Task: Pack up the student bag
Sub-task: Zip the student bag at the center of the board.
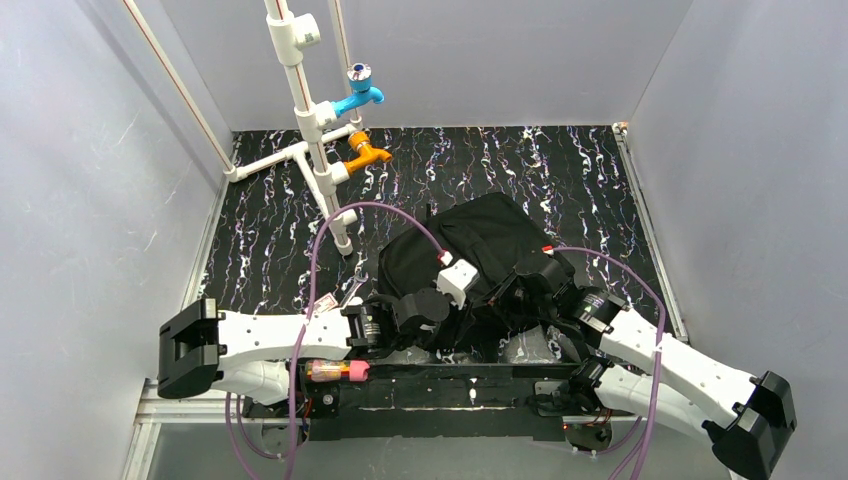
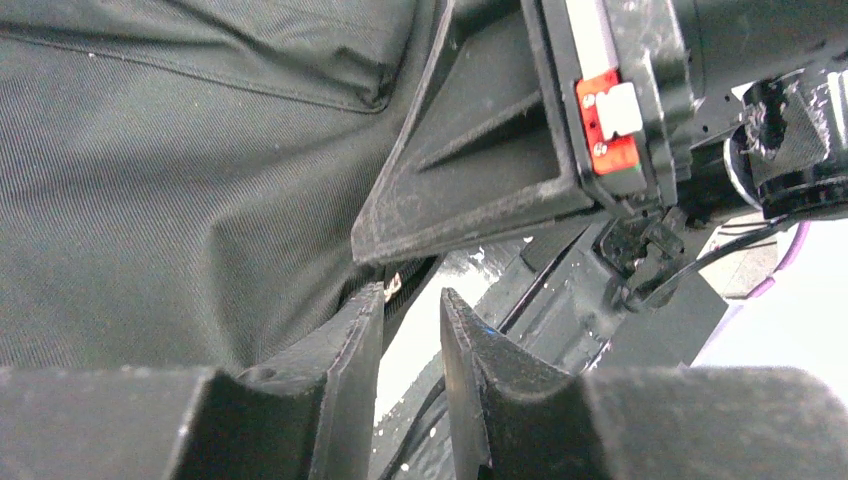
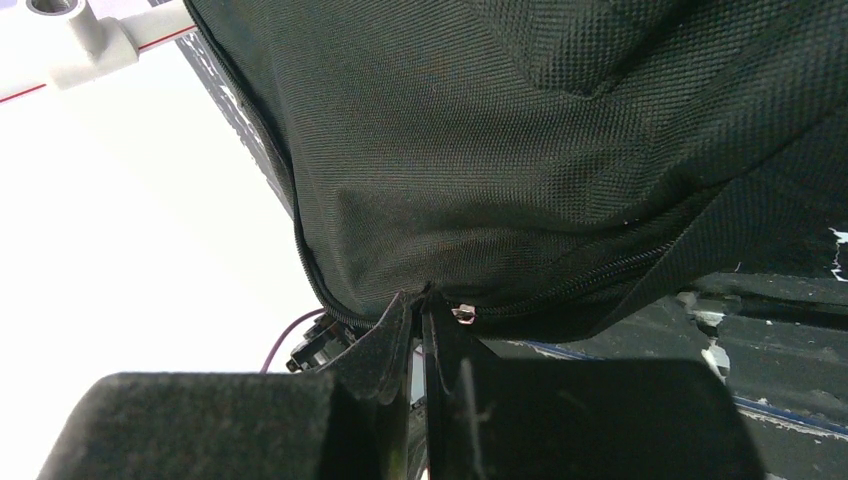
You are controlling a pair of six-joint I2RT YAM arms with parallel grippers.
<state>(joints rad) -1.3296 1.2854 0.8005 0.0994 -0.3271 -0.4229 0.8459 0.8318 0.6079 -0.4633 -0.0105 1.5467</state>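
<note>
The black student bag [image 1: 480,240] lies in the middle of the table, just beyond both wrists. In the right wrist view its fabric [image 3: 500,150] fills the upper and right part of the frame, with a zipper line and a silver zipper pull [image 3: 463,313] along the lower edge. My right gripper [image 3: 418,300] is shut on the bag's edge beside that pull; from above it [image 1: 515,295] sits at the bag's near side. My left gripper [image 2: 412,300] has its jaws a little apart with nothing between them, next to the bag's fabric [image 2: 180,200]. From above it [image 1: 478,308] is at the bag's near edge, close to the right wrist.
A white pipe stand [image 1: 315,150] with a blue tap [image 1: 358,95] and an orange tap [image 1: 365,155] stands at the back left. A pink and yellow item [image 1: 335,372] lies at the near edge under the left arm. A small item [image 1: 325,302] lies left of the bag. Grey walls enclose the table.
</note>
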